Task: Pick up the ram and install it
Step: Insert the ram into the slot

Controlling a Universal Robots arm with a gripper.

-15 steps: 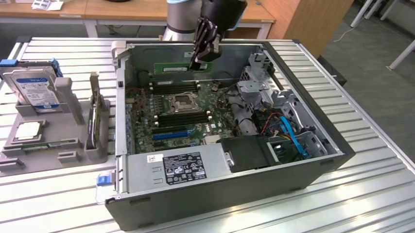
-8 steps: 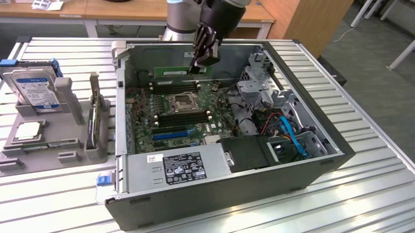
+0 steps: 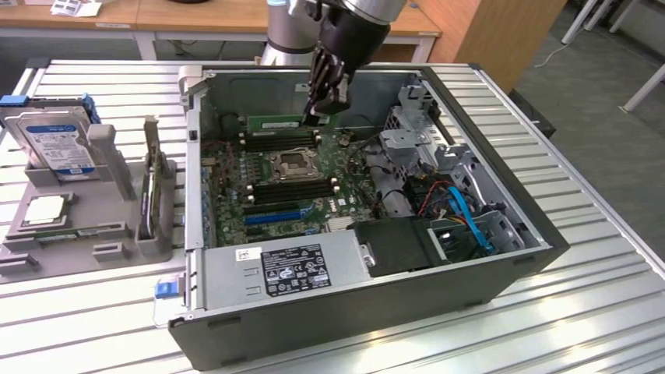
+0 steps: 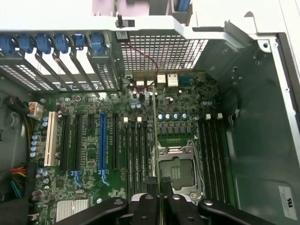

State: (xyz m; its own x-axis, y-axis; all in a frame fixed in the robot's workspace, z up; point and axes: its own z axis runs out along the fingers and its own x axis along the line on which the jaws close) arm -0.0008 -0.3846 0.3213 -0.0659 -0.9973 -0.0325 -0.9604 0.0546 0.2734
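Arm angled downward, wrist pointing steeply down.
Gripper fingers drawn nearly together, apparently clamping the ram edge-on between them.

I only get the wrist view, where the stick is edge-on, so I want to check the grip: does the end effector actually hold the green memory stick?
Observer: Yes. In the exterior view the end effector grips the long, thin green circuit-board ram, flat face showing, close over the black plastic memory slots.
Operator: Anything beside the case?
Observer: A grey plastic tray lies at the exterior view's left, a blue-labelled hard drive standing in it.
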